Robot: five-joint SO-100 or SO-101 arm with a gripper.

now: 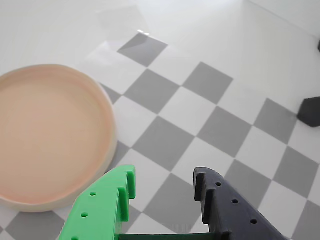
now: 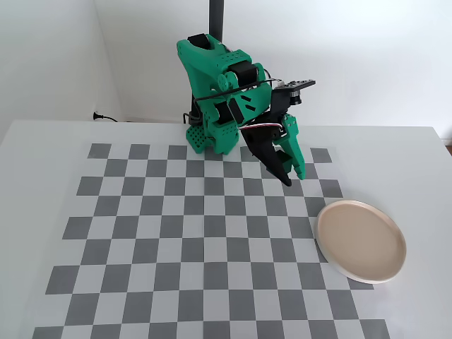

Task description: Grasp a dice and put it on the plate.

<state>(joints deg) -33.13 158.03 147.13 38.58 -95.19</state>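
The plate (image 1: 50,135) is round, shallow and pinkish-beige with a pale rim. It lies empty at the left of the wrist view and at the lower right of the checkered mat in the fixed view (image 2: 360,240). My gripper (image 1: 164,175) has one green finger (image 1: 107,205) and one black finger (image 1: 225,205). It is open with nothing between them, over the mat just right of the plate. In the fixed view the gripper (image 2: 293,178) hangs above the mat's upper right, up and left of the plate. The dice is hidden or out of view.
A grey-and-white checkered mat (image 2: 176,233) covers the white table (image 2: 42,141). The green arm base (image 2: 208,138) stands at the mat's far edge. A dark shape (image 1: 310,111) is cut off at the right edge of the wrist view; I cannot tell what it is.
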